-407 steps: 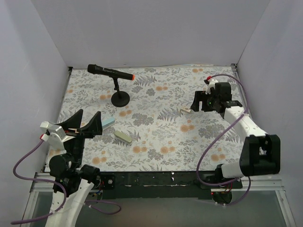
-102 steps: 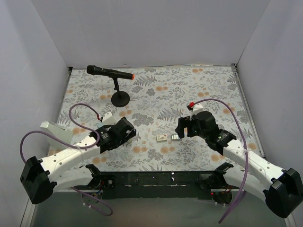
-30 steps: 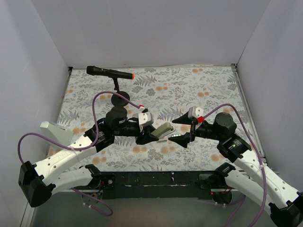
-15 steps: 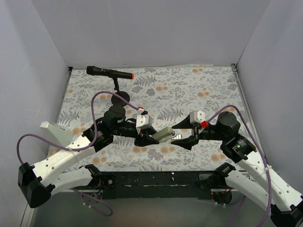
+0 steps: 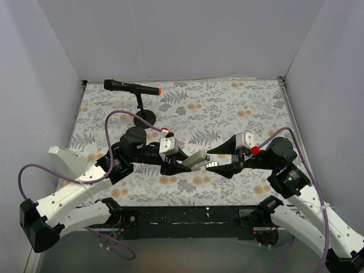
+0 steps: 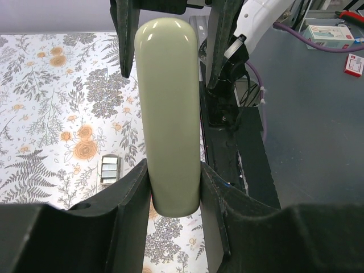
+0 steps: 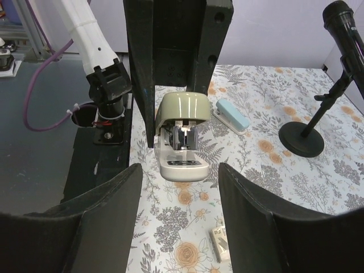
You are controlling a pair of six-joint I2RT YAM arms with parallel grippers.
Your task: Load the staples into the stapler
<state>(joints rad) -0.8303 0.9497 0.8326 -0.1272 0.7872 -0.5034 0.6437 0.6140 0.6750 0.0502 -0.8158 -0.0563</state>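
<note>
My left gripper (image 5: 181, 164) (image 6: 173, 170) is shut on the stapler (image 5: 197, 158) (image 6: 169, 108), a pale olive-green bar held above the table and pointing toward the right arm. In the right wrist view the stapler (image 7: 182, 136) faces me end-on, with silver metal showing inside it. My right gripper (image 5: 220, 160) (image 7: 180, 190) stands open just in front of that end, with nothing between its fingers. The staples (image 6: 109, 170) (image 7: 220, 243) lie on the floral cloth below the stapler. In the top view they show between the grippers.
A light blue bar (image 7: 231, 115) lies on the cloth behind the stapler. A black microphone (image 5: 133, 87) on its round stand (image 5: 145, 118) occupies the back left. White walls enclose the table, and a black rail (image 5: 187, 216) runs along its near edge.
The right wrist has moved left toward the centre and risen, and its jaws have narrowed somewhat. The left gripper now holds the stapler, which has been lifted off the table.
</note>
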